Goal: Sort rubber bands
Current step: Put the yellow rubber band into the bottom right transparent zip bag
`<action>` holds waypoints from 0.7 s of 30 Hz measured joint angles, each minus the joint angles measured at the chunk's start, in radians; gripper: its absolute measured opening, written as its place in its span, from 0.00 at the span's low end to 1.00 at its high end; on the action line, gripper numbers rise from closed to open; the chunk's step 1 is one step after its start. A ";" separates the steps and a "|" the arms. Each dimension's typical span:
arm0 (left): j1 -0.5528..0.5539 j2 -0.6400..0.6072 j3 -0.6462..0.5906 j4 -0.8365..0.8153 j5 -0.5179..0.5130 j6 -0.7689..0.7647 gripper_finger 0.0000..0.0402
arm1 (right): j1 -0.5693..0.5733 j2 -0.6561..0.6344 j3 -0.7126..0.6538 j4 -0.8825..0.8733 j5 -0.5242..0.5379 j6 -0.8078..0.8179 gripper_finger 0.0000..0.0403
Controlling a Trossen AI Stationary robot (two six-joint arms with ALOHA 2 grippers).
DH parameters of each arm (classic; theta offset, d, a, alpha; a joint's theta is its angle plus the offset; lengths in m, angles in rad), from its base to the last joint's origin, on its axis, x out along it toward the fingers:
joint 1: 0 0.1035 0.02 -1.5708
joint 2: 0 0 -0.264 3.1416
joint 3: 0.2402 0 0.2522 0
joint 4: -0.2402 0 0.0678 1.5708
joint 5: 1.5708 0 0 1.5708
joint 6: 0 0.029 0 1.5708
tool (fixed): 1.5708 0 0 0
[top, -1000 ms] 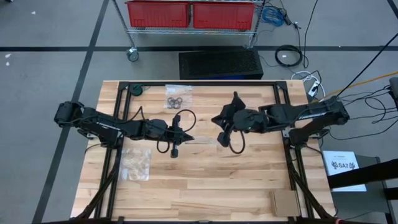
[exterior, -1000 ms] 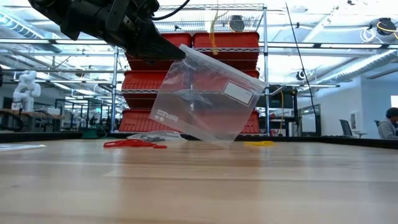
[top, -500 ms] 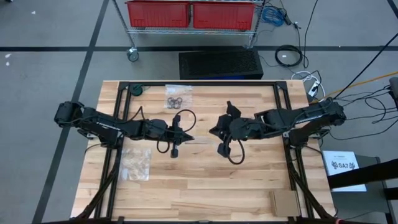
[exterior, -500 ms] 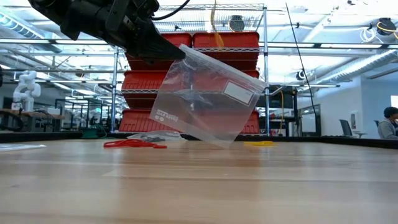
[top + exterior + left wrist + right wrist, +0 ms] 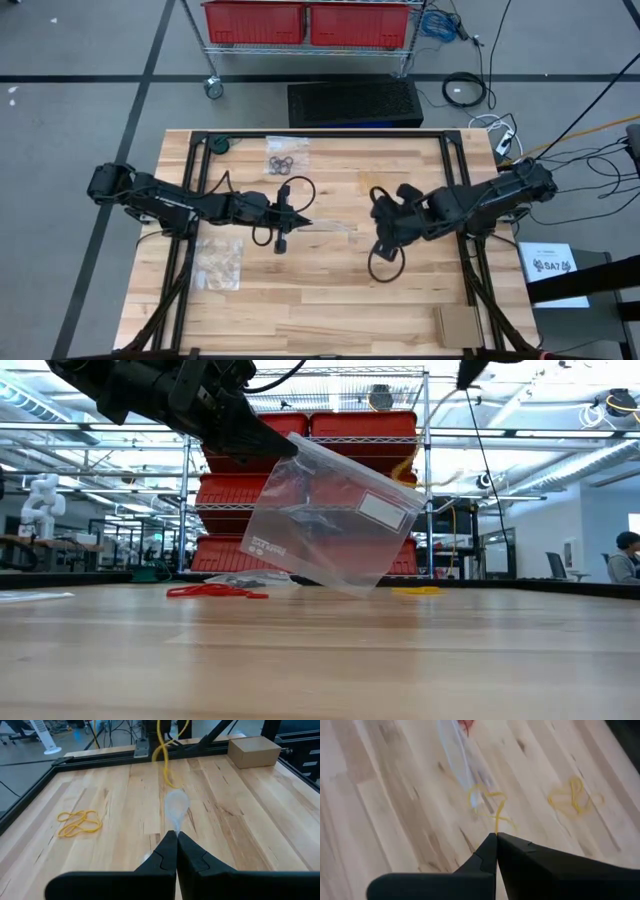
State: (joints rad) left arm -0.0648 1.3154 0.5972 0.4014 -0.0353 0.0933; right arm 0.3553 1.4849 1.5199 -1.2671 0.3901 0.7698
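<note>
My left gripper (image 5: 306,222) is over the table's middle, shut on a clear plastic bag (image 5: 330,515). My right gripper (image 5: 380,215) is to its right, tipped steeply down and shut on a yellowish rubber band (image 5: 492,810); that band (image 5: 165,755) also shows in the left wrist view. More yellowish bands (image 5: 575,797) (image 5: 77,822) lie loose on the wood. Red bands (image 5: 215,592) lie behind the bag. A bag of black bands (image 5: 288,155) lies flat at the far side, a bag of tan bands (image 5: 218,262) at the near left. My left gripper pinches the bag's upper corner (image 5: 296,444) between its two fingers, coming nearly level from the table's left. The bag hangs tilted below the fingers; whether its lowest corner (image 5: 352,592) rests on the table I cannot tell. My right gripper pinches the top of the yellowish band (image 5: 496,831) at its fingertips, pointing steeply down. The band hangs below them as a slack twisted loop, clear of the table.
A small cardboard box (image 5: 458,322) sits at the near right corner. A black frame (image 5: 330,133) runs round the tabletop. A cable loop (image 5: 385,265) hangs from the right arm. Red bins (image 5: 300,490) on a wire rack stand beyond the far edge.
My right gripper has swung toward the table's right and near edges, sunk a little and tipped steeply downward, carrying the yellowish band with it. It has stayed shut. The bag hangs as before.
</note>
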 joint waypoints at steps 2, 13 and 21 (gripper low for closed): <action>0.000 0.000 0.000 0.000 0.000 0.000 0.00 | 0.013 0.000 -0.018 -0.024 0.000 0.032 0.00; 0.000 0.000 0.000 0.000 0.000 0.000 0.00 | -0.008 0.000 -0.267 -0.053 0.012 0.171 0.00; 0.000 0.000 0.000 0.000 0.000 0.000 0.00 | -0.106 0.001 -0.573 0.230 -0.023 0.131 0.00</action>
State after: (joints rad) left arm -0.0648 1.3151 0.5972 0.4011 -0.0353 0.0933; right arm 0.2492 1.4857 0.9466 -1.0366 0.3668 0.9009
